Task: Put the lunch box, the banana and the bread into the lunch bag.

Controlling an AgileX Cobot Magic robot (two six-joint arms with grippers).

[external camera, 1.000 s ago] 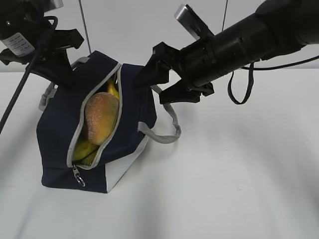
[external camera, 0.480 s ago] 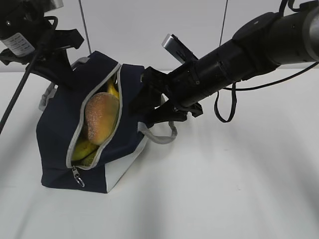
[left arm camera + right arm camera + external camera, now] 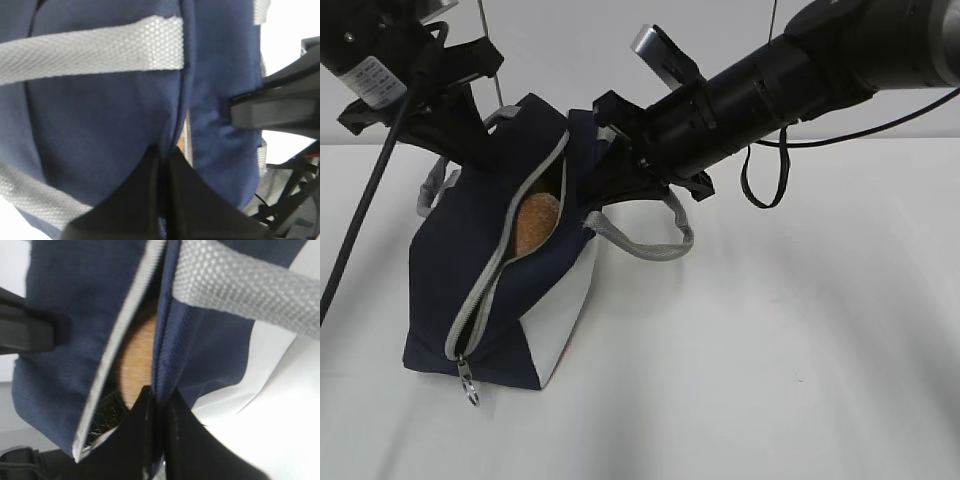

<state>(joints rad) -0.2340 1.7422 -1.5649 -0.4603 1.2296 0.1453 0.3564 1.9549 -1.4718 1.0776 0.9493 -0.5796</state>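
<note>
The lunch bag (image 3: 500, 270), bread (image 3: 535, 222) inside, is pinched at its opening by the right gripper and at its top left by the left; zipping is judged next.

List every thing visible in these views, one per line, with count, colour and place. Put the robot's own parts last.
Navy-blue fabric lunch bag: one, white lower side panel, standing on the table, zipper opening narrow.
Golden-brown bread roll: one, inside the bag, showing through the opening.
Grey webbing handles: two, one on each side of the bag.
Metal ring pull: one, silver, hanging at the zipper's lower end.
White table: one, under everything.
Left gripper: black fingers pinching the bag's fabric at its top left.
Right gripper: black fingers pinching the bag's opening edge at its top right.
</note>
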